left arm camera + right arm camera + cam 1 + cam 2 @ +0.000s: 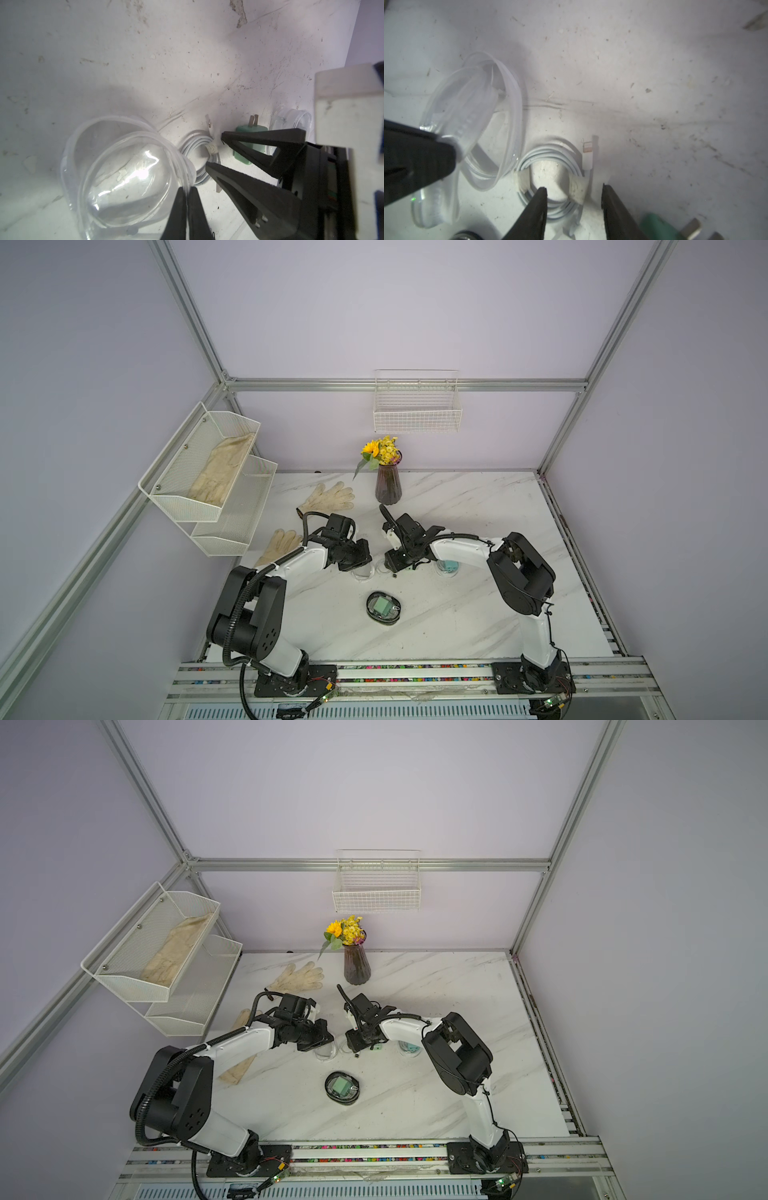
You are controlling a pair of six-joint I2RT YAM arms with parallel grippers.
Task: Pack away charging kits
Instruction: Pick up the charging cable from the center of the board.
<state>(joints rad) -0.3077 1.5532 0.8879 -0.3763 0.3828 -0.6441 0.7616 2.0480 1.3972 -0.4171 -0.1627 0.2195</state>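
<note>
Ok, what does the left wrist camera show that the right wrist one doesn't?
Only left wrist: a second clear case beyond the mint charger, whose prongs show fully. Both: the open right gripper straddling one side of the coiled cable, one finger inside the loop, one outside; the cable, the charger, and the left gripper pinching the open clear case.

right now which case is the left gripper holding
The clear case beside the coiled cable, left gripper shut on its rim; the black-rimmed case and the case under the right arm lie unheld.
</note>
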